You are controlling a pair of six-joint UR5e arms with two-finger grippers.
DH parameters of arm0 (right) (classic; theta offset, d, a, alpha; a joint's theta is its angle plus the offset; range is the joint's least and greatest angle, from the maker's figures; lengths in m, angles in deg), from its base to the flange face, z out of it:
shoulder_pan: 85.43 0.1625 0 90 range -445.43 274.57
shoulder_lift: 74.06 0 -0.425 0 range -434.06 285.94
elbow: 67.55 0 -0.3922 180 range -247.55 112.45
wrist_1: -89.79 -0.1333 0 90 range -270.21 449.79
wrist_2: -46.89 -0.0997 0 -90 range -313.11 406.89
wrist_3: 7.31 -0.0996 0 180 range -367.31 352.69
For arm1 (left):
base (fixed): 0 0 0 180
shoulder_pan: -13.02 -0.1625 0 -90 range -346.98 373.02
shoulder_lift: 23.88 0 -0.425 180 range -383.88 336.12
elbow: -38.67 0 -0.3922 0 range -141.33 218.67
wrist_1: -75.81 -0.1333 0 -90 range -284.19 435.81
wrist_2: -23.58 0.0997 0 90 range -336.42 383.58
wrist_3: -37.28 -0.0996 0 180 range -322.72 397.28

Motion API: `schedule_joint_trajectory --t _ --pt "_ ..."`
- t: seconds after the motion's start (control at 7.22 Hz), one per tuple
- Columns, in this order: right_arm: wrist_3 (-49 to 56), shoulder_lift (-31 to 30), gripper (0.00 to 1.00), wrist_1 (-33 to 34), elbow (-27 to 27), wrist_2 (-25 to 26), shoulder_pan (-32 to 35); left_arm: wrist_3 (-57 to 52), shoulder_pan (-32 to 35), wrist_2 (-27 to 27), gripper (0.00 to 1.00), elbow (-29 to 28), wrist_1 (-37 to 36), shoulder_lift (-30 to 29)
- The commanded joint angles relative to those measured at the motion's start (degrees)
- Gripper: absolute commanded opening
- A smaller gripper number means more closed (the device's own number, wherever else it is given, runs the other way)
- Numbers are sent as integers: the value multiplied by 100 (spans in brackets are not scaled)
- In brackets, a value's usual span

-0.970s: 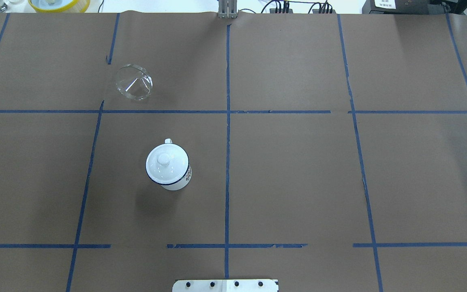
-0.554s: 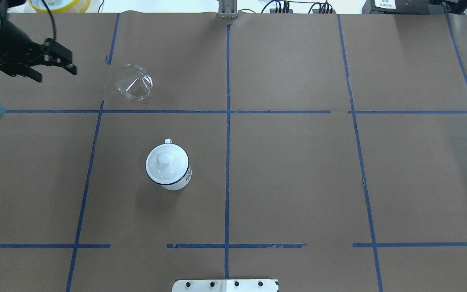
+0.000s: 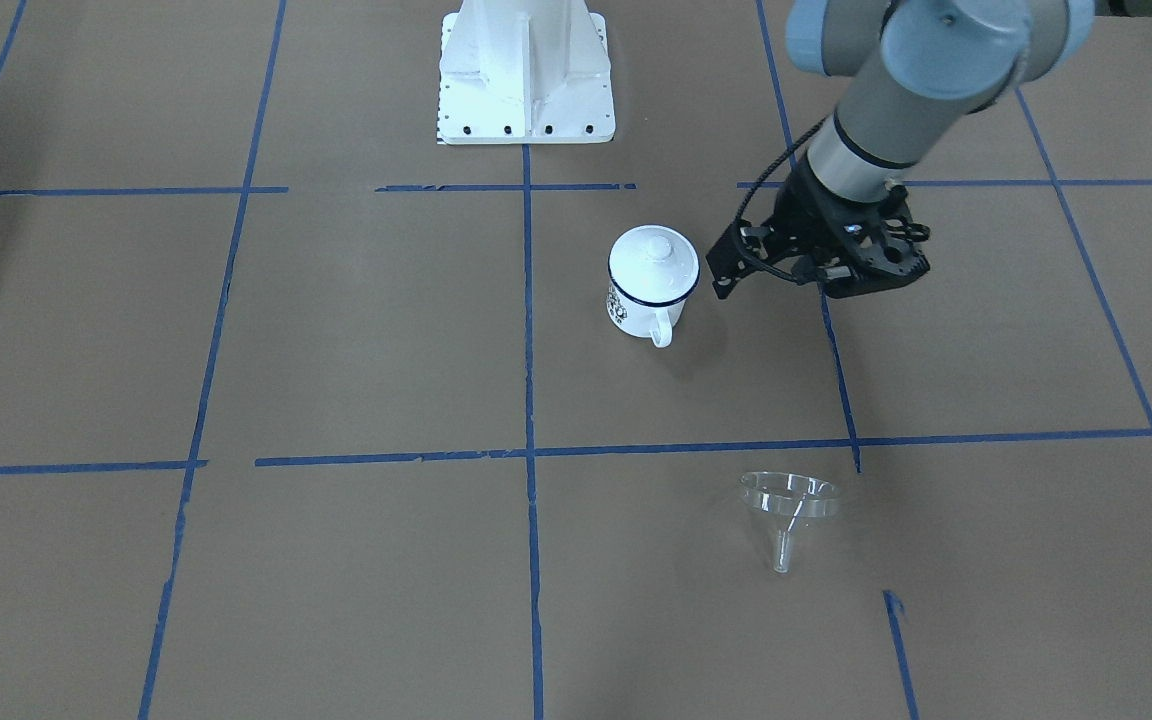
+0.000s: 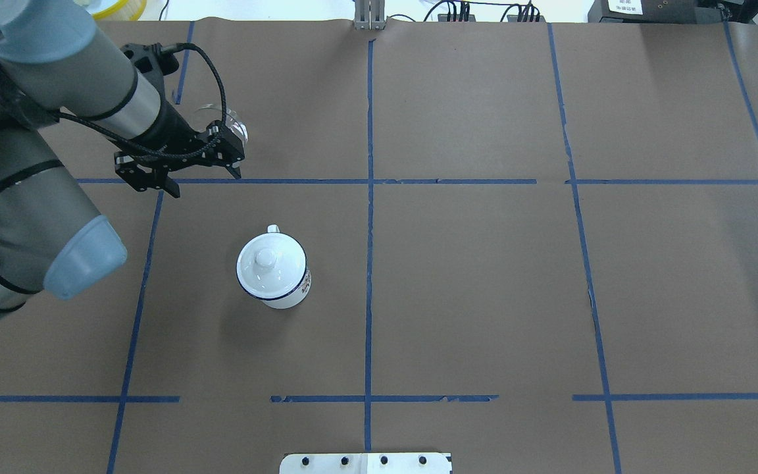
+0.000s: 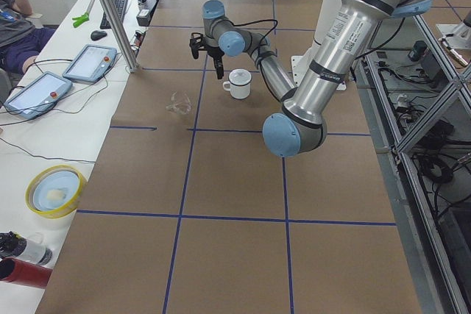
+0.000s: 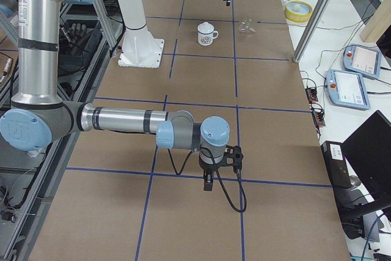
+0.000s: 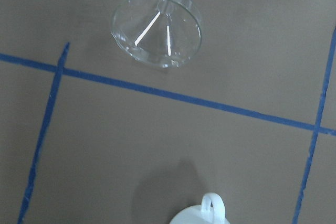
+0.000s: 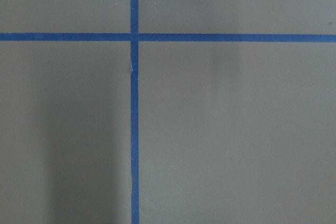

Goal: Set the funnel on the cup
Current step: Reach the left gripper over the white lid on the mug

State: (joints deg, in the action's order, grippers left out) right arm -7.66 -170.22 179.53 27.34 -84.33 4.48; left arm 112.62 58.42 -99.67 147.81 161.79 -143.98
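The clear funnel (image 3: 791,500) lies tilted on the brown paper, its spout pointing away from the robot. It also shows in the left wrist view (image 7: 157,24) and is partly hidden behind the gripper in the overhead view (image 4: 239,129). The white cup (image 3: 641,300) with a dark blue rim stands upright (image 4: 290,296), with a white domed lid (image 4: 266,262) on top. My left gripper (image 4: 206,184) is open and empty, and hovers between funnel and cup (image 3: 786,290). My right gripper (image 6: 208,184) is far off, near the table's right end. It is open.
The robot's white base plate (image 3: 526,70) stands at the table's near edge. A yellow bowl (image 5: 55,190), tablets (image 5: 90,62) and a metal post (image 5: 110,12) are on the side bench beyond the funnel. Blue tape lines cross the paper.
My left arm has come in from the left edge. Its open gripper has moved right and nearer, to just in front of the funnel. Funnel and cup have not moved.
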Motion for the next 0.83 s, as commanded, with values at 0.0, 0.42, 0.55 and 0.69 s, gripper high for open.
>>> schedule_joint_trajectory --t 0.0,0.42,0.55,0.69 --pt "0 0 100 0 2 0 0 743 -627 553 100 107 -195 -153" --pt "0 0 100 0 2 0 0 745 -1058 1240 98 98 -599 -268" --pt "0 0 100 0 2 0 0 745 -1216 1346 97 90 -765 -355" --pt "0 0 100 0 2 0 0 754 -1287 1356 94 81 -784 -374"
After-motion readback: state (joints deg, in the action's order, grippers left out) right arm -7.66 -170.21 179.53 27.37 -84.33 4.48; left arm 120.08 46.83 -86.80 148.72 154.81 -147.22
